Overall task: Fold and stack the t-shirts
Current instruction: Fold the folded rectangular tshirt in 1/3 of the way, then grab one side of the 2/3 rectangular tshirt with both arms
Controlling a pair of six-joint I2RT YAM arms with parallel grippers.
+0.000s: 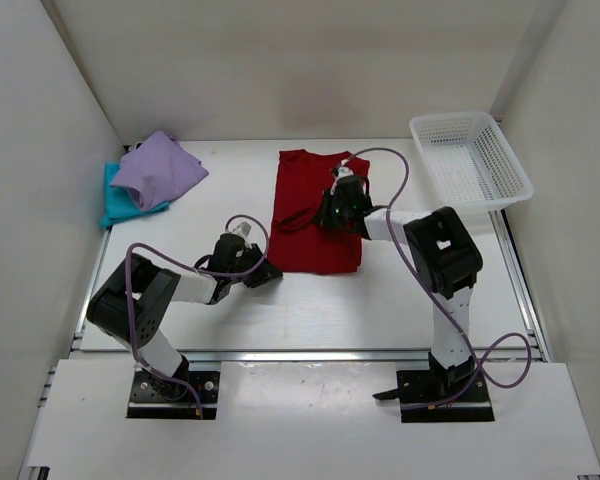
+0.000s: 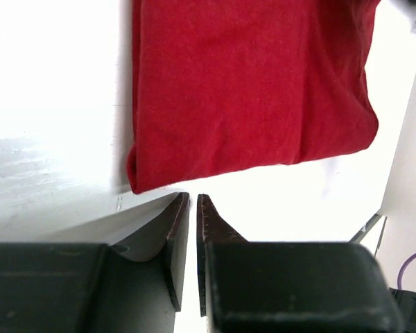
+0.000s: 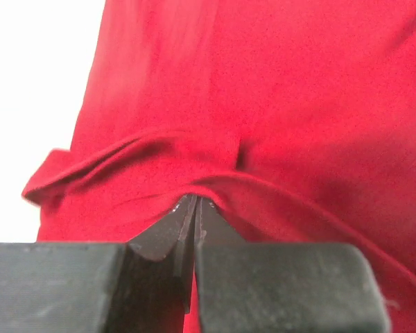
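Note:
The dark red t-shirt [image 1: 315, 215] lies in the middle of the table, folded into a broad rectangle. My right gripper [image 1: 332, 212] moves quickly over the shirt's middle. In the right wrist view its jaws [image 3: 195, 200] are shut and pinch a raised fold of the red cloth [image 3: 263, 90]. My left gripper [image 1: 265, 272] sits on the table at the shirt's near left corner. In the left wrist view it [image 2: 193, 198] is shut and empty, just short of the red hem [image 2: 249, 90]. The lavender t-shirt [image 1: 158, 170] lies bunched on the teal t-shirt [image 1: 120, 202] at the far left.
A white mesh basket [image 1: 470, 160] stands at the far right corner. White walls close in the table on the left, back and right. A metal rail [image 1: 515, 270] runs along the table's right edge.

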